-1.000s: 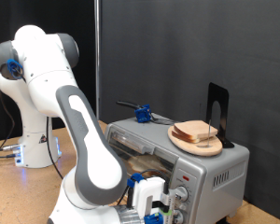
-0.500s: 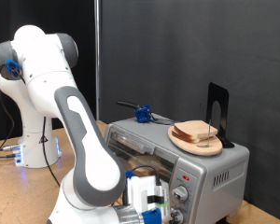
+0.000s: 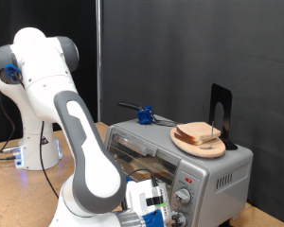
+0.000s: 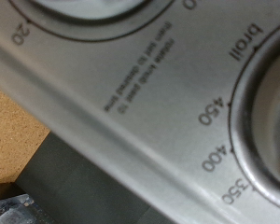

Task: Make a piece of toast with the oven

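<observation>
Bread (image 3: 200, 135) lies stacked on a wooden plate (image 3: 185, 145) on top of the oven (image 3: 214, 172), up and to the exterior view's right of the hand (image 3: 157, 213). That hand sits low at the oven's front, just beside the knobs (image 3: 183, 197); its opening cannot be told.

Wrist view: the oven's silver panel (image 4: 131, 89) fills the frame, with dial marks 350, 400, 450 and broil around a knob (image 4: 271, 103). Brown bench (image 4: 14, 131) shows at one edge.

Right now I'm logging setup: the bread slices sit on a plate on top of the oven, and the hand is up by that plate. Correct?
Not quite. The bread slices do sit on the plate atop the oven, but the exterior view shows the hand low at the oven's front, by the knobs.
</observation>
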Motion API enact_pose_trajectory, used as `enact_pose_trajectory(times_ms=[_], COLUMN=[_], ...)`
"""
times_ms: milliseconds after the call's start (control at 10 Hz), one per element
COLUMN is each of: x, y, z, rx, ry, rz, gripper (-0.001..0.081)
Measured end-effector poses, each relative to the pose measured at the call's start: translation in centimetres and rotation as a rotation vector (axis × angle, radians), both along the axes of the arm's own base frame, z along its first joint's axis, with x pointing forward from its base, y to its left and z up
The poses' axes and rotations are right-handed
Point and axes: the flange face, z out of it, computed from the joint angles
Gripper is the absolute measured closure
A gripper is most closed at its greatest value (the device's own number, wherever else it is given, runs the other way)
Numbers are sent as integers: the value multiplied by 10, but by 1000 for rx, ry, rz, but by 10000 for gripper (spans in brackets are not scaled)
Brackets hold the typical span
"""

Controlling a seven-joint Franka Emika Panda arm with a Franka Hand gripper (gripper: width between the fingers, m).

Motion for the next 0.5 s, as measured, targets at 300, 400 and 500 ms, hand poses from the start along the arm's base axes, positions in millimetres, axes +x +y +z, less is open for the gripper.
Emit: enact_pose_trajectory(times_ms=[300,400,500], x=[0,2,4], y=[0,0,-1], z=[0,4,9], rx=[0,8,12], ry=[0,-8,-15], rz=[1,5,8], gripper=[705,690,518])
